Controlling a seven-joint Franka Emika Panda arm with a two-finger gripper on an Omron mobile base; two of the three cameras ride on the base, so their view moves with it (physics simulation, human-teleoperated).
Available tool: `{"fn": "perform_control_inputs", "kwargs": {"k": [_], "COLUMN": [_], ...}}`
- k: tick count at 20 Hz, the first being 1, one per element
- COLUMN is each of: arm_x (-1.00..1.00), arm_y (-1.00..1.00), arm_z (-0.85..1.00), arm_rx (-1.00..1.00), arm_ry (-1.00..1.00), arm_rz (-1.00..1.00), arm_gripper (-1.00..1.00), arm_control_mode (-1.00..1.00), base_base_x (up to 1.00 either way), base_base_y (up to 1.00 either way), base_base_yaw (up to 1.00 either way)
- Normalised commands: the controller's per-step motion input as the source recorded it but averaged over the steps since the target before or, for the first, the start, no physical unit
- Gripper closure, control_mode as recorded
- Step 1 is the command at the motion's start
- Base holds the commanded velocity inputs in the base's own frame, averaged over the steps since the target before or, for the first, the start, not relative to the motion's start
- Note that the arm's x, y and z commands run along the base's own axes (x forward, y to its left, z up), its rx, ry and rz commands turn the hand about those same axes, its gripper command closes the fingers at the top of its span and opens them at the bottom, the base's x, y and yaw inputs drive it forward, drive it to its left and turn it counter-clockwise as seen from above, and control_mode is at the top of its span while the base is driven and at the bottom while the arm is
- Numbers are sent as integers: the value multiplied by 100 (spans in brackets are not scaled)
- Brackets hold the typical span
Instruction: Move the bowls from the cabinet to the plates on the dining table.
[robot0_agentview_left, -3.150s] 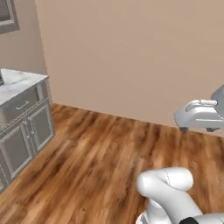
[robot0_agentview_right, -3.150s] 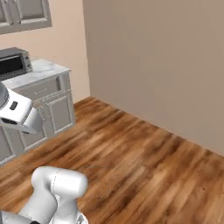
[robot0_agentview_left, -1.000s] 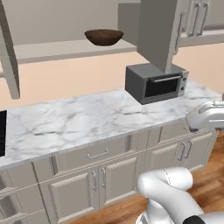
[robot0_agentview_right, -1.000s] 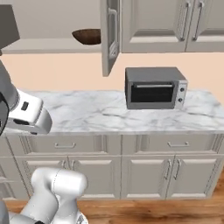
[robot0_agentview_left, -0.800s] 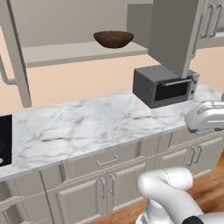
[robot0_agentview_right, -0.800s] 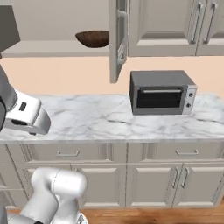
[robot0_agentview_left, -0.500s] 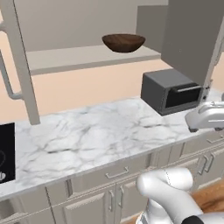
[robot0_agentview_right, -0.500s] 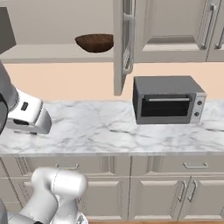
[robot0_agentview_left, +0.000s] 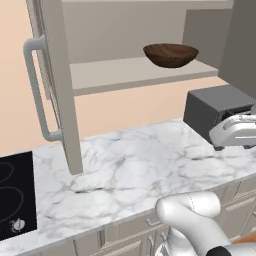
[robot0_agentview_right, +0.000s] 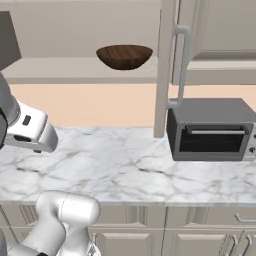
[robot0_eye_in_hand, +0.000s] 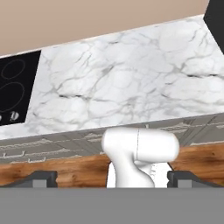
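Hand view: wide-spread claw (robot0_eye_in_hand: 112, 178) pointed down at counter (robot0_eye_in_hand: 131, 83).

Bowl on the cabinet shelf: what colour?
Dark brown, wood-grained bowl; clearest in the right base view.

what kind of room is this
A kitchen, rendered rather than real: a marble counter with a black cooktop set in it, a toaster oven on top, and an open wall cabinet holding a wooden bowl.

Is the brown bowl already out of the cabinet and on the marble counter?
No. The brown bowl sits on the cabinet shelf, above the marble counter and left of the toaster oven.
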Motion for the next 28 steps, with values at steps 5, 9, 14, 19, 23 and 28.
{"fn": "perform_control_inputs", "kwargs": {"k": [5,9,14,19,23,28], "arm_x": [0,0,0,0,0,0], "arm_y": [0,0,0,0,0,0], "arm_z": [0,0,0,0,0,0], "arm_rx": [0,0,0,0,0,0], "arm_ry": [0,0,0,0,0,0], "arm_rz": [0,0,0,0,0,0], "arm_gripper": [-100,-100,-100,-100,-100,-100], "arm_control_mode": [100,100,100,100,100,100], "base_base_x": [86,53,18,-8,52,92], "base_base_y": [0,-35,-36,-7,-37,-47], "base_base_yaw": [10,15,16,1,-1,-14]}}
